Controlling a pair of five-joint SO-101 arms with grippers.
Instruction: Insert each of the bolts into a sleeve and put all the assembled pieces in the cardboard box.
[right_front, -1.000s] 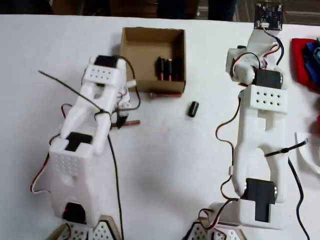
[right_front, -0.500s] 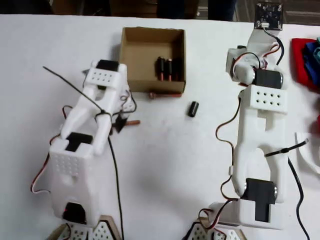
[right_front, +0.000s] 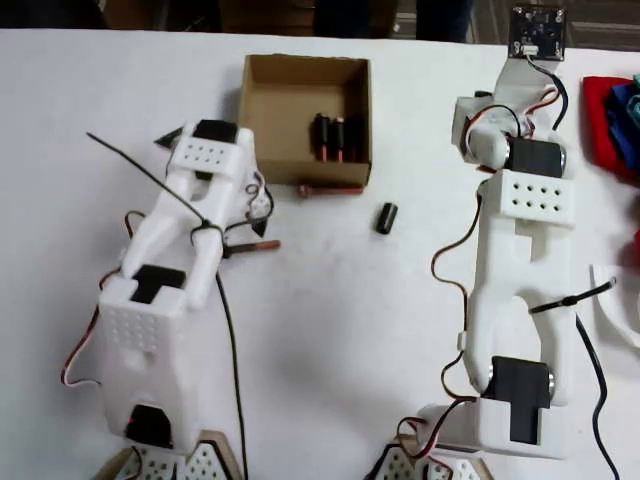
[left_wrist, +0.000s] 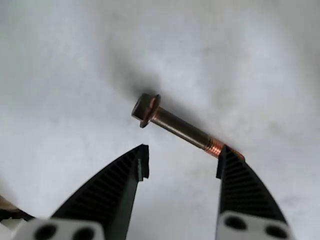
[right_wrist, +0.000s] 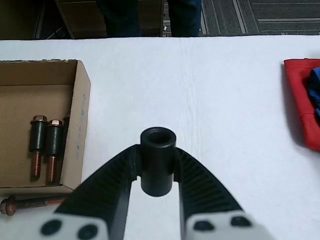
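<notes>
While the right gripper (right_wrist: 156, 159) pinches an upright sleeve (right_wrist: 158, 145), its bore showing, the left gripper (left_wrist: 183, 152) hangs with jaws spread over a bolt (left_wrist: 175, 125) lying on the white table (right_front: 330, 330), left of centre in the high view. One jaw tip meets the threaded end. By my reading the step in hand is picking up this bolt: the jaws need to settle astride the shank and close before it can go to the held sleeve. Counted: two loose bolts, the second bolt (right_front: 330, 187) along the lower edge of the cardboard box (right_front: 280, 110); two loose sleeves, the other sleeve (right_front: 387, 217) lying just right of that bolt; two assembled pieces (right_front: 322, 138) in the box, plus a dark shape beside them I cannot make out.
</notes>
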